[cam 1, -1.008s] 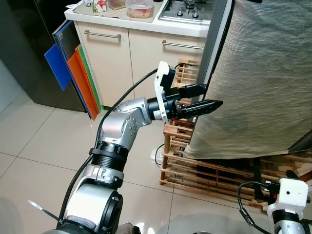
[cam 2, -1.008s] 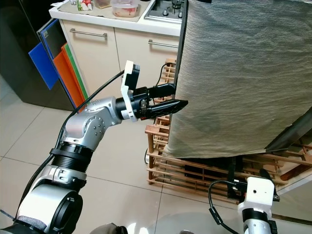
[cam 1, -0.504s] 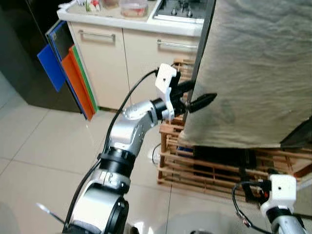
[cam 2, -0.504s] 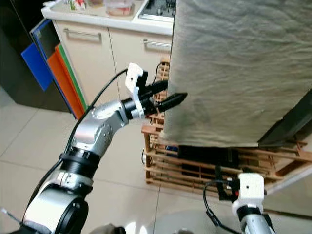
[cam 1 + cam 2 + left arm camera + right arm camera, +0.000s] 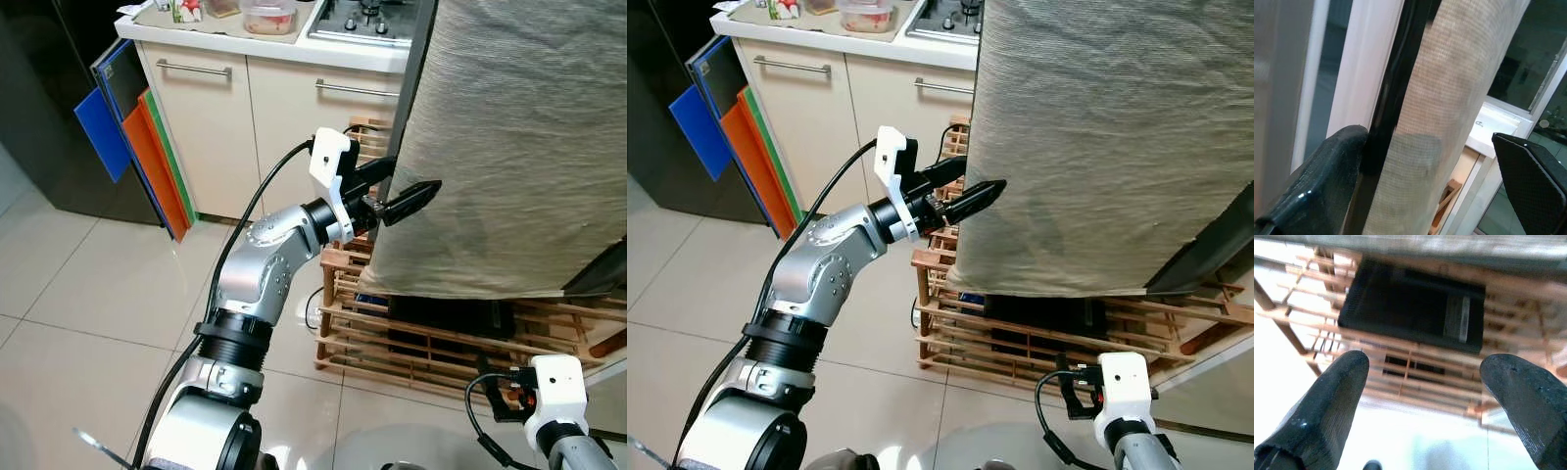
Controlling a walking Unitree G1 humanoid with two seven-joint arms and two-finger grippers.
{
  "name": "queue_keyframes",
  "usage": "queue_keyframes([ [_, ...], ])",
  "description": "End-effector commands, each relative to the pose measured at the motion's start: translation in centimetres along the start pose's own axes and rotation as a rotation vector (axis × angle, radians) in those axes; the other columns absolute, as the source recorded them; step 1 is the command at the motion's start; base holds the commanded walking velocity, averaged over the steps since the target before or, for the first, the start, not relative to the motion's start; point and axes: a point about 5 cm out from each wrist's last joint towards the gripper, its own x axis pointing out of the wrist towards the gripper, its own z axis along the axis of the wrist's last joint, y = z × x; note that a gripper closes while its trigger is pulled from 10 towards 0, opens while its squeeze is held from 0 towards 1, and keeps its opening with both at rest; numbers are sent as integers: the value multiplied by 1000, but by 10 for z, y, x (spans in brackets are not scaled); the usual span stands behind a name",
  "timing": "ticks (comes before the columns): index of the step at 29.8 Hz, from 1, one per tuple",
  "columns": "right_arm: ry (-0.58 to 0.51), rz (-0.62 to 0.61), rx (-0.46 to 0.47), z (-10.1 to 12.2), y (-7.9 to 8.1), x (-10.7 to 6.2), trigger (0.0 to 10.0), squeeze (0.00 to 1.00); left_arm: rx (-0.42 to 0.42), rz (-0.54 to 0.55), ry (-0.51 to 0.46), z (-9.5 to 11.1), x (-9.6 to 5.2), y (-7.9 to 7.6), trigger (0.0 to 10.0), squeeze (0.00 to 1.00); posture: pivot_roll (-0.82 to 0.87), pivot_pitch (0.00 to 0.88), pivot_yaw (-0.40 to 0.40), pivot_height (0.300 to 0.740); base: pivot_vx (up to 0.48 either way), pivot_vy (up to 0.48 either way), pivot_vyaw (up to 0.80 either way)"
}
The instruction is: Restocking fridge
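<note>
A tall door (image 5: 529,147) draped in grey-beige woven cloth fills the right side, with a black edge (image 5: 416,88) running down its left side. My left gripper (image 5: 411,176) is raised to that edge and stands open. One finger reaches behind the edge and the other lies in front of the cloth. In the left wrist view the black edge (image 5: 1393,98) and the cloth (image 5: 1459,98) sit between the fingers of the left gripper (image 5: 1430,142), one finger against the edge. My right gripper (image 5: 1425,372) hangs low and open over the wooden rack, its white wrist (image 5: 554,384) at the bottom right.
A slatted wooden rack (image 5: 431,343) stands on the floor under the cloth, holding a black box (image 5: 1410,308). Cream cabinets (image 5: 225,108) with a hob (image 5: 367,24) and food containers (image 5: 269,15) are behind. Blue, orange and green boards (image 5: 147,147) lean at the left. Tiled floor (image 5: 78,284) spreads out on the left.
My left gripper has shifted slightly and turned at the door's left edge. The right wrist sits lower in the picture. The camera has also moved.
</note>
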Motion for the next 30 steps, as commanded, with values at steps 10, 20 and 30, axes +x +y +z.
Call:
queue_keyframes([
  [10,8,-141,69,1,-6,-8,10000,0,-26,-137,-9,12,7,-33,10000,0,-132,53,-4,740,0,0,0],
  [20,80,-179,-7,5,-10,-9,10000,0,-184,-422,-35,42,8,-68,10000,0,-125,70,-9,740,0,0,0],
  [30,105,-217,-50,10,-13,-10,10000,0,-173,-423,-238,130,1,-63,10000,0,-116,79,-2,740,0,0,0],
])
